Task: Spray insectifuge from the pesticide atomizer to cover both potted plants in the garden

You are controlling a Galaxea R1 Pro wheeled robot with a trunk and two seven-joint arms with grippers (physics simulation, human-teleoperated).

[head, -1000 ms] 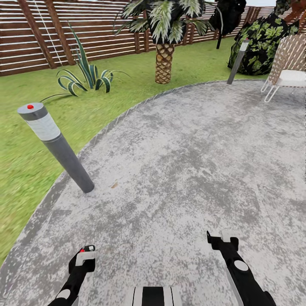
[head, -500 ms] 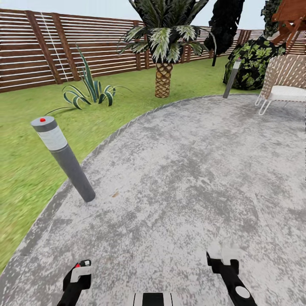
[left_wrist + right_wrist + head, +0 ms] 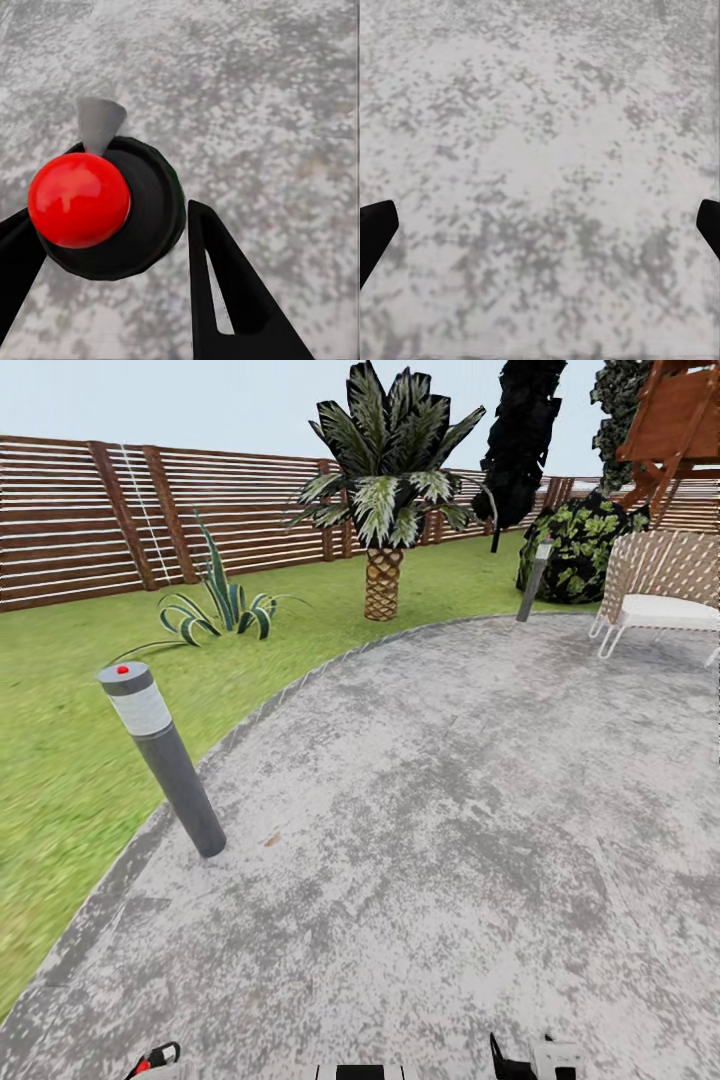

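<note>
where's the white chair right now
In the head view the white chair stands at the far right edge of the patio, beside the leafy bush.

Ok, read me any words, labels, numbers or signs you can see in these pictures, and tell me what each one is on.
There is no readable text in these pictures.
The near lamp post: a red dot on its cap and a pale ribbed band below it, no writing.
The far lamp post: too small to tell.
The wooden fence, white chair and paved patio: no signs or labels.
The dark object with a red ball between the left fingers: no lettering.
</note>
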